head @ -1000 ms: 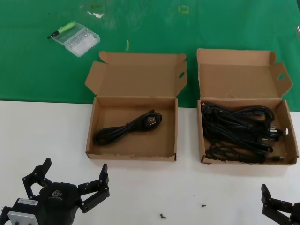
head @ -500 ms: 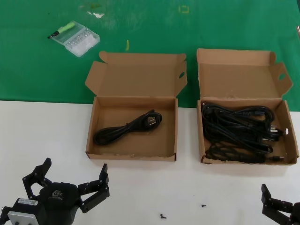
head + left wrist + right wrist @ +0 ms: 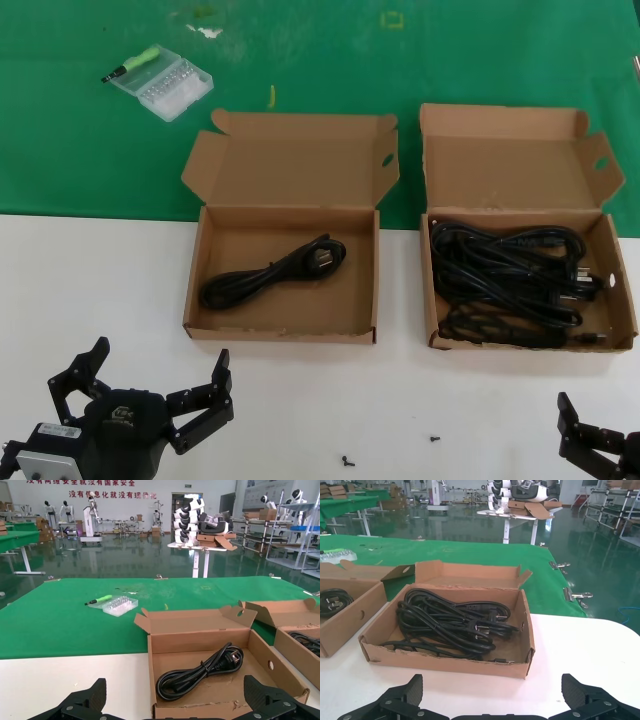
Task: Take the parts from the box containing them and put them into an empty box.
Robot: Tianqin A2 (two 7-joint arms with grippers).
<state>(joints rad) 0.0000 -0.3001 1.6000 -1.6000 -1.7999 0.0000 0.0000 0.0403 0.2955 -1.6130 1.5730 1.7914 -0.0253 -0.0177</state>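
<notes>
The wide brown cardboard box [image 3: 283,262] on the left holds one looped black power cord [image 3: 272,272]. The brown cardboard box [image 3: 527,262] on the right holds a pile of black cords [image 3: 510,280]. Near the robot, the left gripper [image 3: 150,385] and right gripper [image 3: 492,692] both hang with fingers spread wide, holding nothing.

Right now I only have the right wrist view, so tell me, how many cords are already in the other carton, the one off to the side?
Observer: One. A single looped cord lies in the left carton, its plug end nearer the right wall.
Operator: Where is the left end effector?
Observer: The left end effector is open and holds nothing, low over the white table in front of that carton's left corner.
Operator: Anything loose on the table between the arms?
Observer: Two tiny black screws lie on the table near its front edge.
</notes>
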